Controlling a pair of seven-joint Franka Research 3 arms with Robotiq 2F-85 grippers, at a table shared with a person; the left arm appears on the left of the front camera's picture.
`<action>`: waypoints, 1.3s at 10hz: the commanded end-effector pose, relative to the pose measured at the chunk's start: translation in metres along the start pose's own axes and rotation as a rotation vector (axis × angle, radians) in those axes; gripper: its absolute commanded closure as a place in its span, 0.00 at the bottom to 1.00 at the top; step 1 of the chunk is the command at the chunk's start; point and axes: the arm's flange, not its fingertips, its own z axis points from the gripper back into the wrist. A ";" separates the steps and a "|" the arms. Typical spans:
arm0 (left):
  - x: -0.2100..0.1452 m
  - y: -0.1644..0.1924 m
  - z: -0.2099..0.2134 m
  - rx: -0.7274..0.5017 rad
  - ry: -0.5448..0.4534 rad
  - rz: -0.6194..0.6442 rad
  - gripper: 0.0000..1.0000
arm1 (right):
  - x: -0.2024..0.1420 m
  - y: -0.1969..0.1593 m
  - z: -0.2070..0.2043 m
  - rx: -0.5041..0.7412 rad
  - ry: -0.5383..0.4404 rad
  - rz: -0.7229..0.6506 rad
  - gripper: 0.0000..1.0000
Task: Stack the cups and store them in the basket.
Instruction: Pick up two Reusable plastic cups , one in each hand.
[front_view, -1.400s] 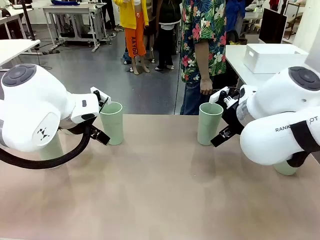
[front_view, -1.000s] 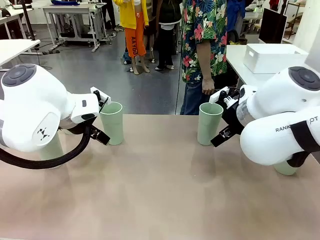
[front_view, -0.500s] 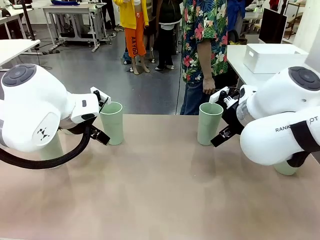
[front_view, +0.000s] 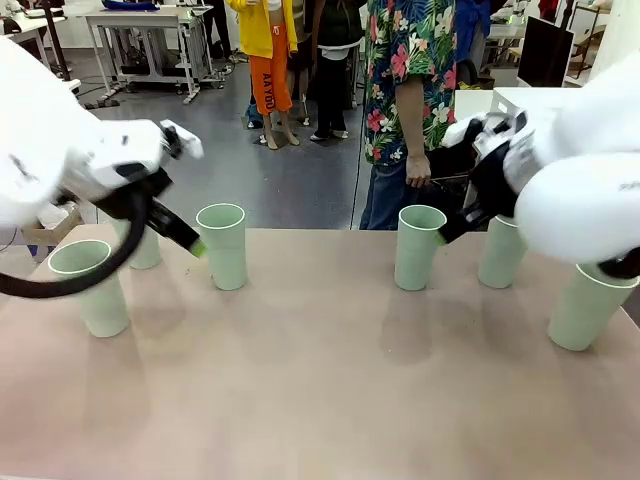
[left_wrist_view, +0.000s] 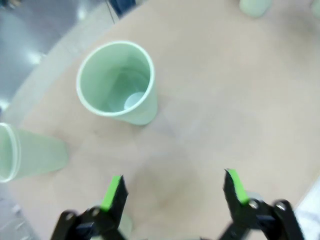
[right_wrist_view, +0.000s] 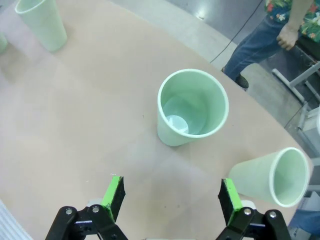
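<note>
Cups stand upright just beyond the left tool and right tool.

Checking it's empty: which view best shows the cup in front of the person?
Right wrist view: it looks down into the cup, its bare bottom visible. Front view gives it side-on. The left wrist view's cropped top-edge cup may be it; I cannot tell.

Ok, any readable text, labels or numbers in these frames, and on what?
No readable text on the workspace.
The cups: plain, no print or label.
The left gripper and right gripper: no lettering on the fingers or green pads.
The table: no sign or marking.
</note>
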 end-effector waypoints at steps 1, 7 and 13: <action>0.000 0.028 0.050 -0.057 -0.012 -0.053 0.00 | -0.007 -0.033 0.042 0.091 -0.034 0.026 0.00; -0.064 0.144 0.141 -0.273 -0.132 -0.302 0.00 | -0.066 -0.175 0.124 0.259 -0.192 0.175 0.00; -0.139 0.196 0.153 -0.267 -0.338 -0.433 0.00 | -0.139 -0.246 0.168 0.284 -0.404 0.239 0.00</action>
